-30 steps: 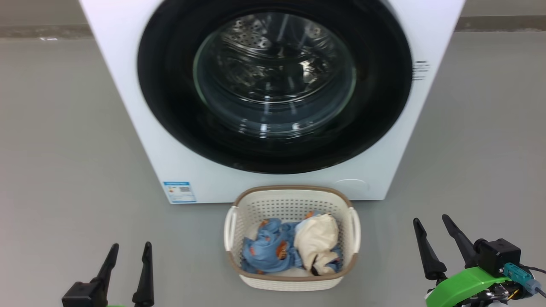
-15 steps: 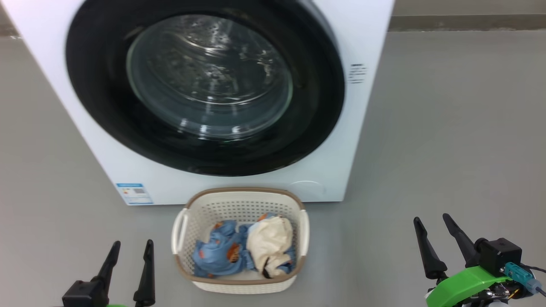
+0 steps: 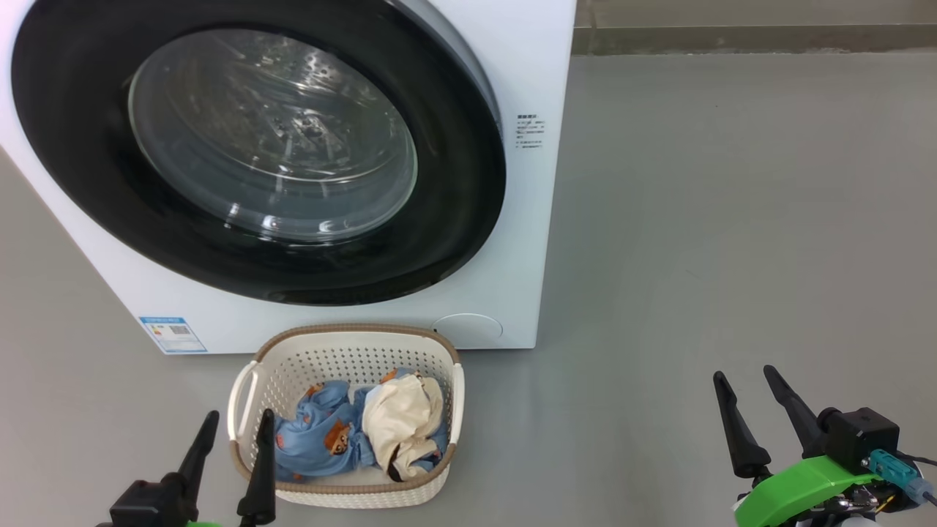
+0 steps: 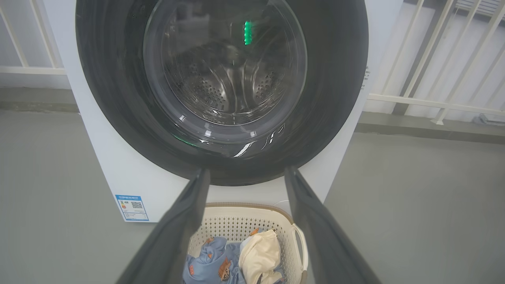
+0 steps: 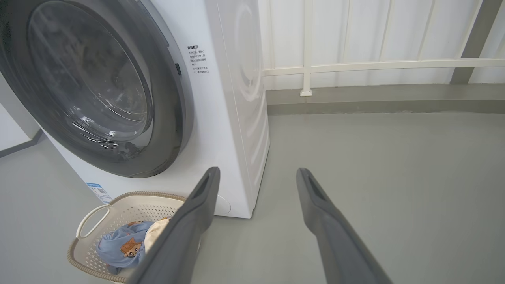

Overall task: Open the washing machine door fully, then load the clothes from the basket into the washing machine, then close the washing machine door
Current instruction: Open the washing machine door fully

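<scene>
In the head view one big white front-loading washing machine (image 3: 527, 241) is standing on the grey floor (image 3: 732, 219), its large round glossy black door (image 3: 461, 190) lying shut against it, one small blue label sticker (image 3: 173, 334) and one round white cover (image 3: 467, 326) sitting low on its front. One small cream perforated plastic basket (image 3: 351, 329) is resting just before it, holding the clothes (image 3: 329, 439), two soft garments, light blue and cream. The left gripper (image 3: 240, 414) is hanging at the basket's left handle, the right gripper (image 3: 744, 373) well apart over floor, both with fingers spread, gripping nothing. The left wrist view is adding the perforated steel drum (image 4: 209, 92) behind the glass and a white railing (image 4: 434, 104), its fingers partly covering the basket. The right wrist view is showing the machine's embossed white side.
</scene>
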